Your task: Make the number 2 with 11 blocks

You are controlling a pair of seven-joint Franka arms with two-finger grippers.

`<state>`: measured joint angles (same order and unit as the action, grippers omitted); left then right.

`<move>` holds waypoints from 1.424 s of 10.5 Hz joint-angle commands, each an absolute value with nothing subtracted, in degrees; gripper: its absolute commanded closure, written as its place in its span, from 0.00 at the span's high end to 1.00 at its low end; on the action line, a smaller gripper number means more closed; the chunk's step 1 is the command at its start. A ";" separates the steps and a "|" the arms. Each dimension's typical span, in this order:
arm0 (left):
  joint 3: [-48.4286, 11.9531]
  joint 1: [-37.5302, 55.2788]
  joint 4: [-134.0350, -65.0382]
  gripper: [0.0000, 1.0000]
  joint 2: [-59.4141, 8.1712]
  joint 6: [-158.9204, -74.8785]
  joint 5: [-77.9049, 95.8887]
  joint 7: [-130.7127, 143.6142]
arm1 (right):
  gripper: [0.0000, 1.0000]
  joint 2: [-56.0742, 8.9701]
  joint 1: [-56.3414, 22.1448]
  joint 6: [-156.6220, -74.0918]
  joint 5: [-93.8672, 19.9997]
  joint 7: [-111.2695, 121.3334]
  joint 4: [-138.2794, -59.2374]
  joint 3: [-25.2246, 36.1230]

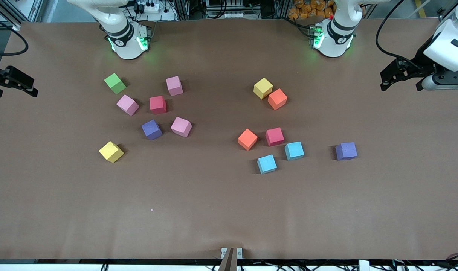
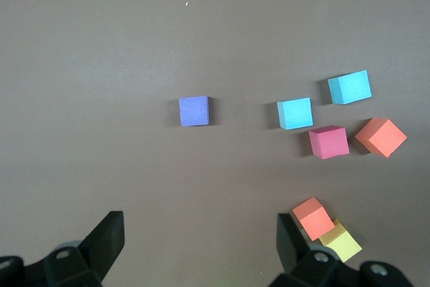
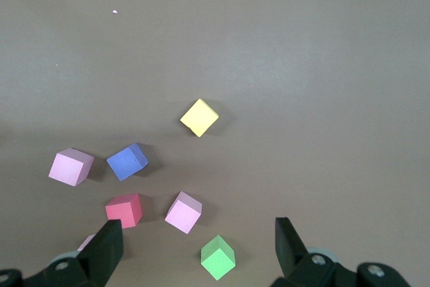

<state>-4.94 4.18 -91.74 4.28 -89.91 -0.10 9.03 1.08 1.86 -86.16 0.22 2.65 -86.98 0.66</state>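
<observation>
blocks point(image 1: 158, 104) scattered loose on counter point(image 1: 214, 210); left claw point(image 2: 198, 243), right claw point(image 3: 198, 243) both wide, parked aside (nothing held), keeping workspace clear.

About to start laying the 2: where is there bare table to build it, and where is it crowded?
Bare: the wide strip of table nearer the front camera than the light blue cube and yellow cube, and the lane between the two clusters. Crowded: around the red cube and the orange cube.

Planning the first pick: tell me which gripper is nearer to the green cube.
Right. The right gripper hangs at the right arm's end of the table, the green cube's end. The left gripper hangs at the left arm's end.
</observation>
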 commanded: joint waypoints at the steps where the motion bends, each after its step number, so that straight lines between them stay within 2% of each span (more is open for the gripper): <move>1: -4.31 4.83 -92.64 1.00 5.45 -89.65 0.26 8.09 | 1.00 1.76 2.90 -86.66 0.44 3.25 -88.33 -0.09; 4: -4.57 4.92 -93.07 1.00 4.40 -89.65 2.44 8.00 | 1.00 1.76 2.90 -86.66 0.53 3.16 -88.50 -0.09; 7: -5.97 12.54 -94.92 1.00 -1.21 -91.66 5.71 9.49 | 1.00 1.50 2.73 -88.76 0.44 3.16 -90.43 -0.09; 9: -6.15 18.96 -99.29 1.00 -2.72 -94.47 5.54 14.20 | 1.00 -0.60 2.03 -91.56 0.35 2.55 -93.67 -0.26; 10: -8.50 20.03 -102.10 1.00 -2.38 -96.31 5.71 19.28 | 1.00 -1.49 1.41 -94.37 0.35 2.55 -96.74 -0.26; 12: -13.96 22.57 -106.41 1.00 -2.20 -99.64 4.84 34.29 | 1.00 -4.72 1.23 -98.43 -0.35 2.46 -100.10 -0.35; 13: -13.89 27.03 -108.70 1.00 -2.28 -103.32 4.31 40.46 | 1.00 -7.44 1.23 -99.05 -2.00 2.55 -99.93 -0.35; 15: -16.15 29.00 -108.90 1.00 -6.13 -106.86 3.17 48.31 | 1.00 -13.51 0.97 -101.42 -7.01 3.25 -100.02 -0.35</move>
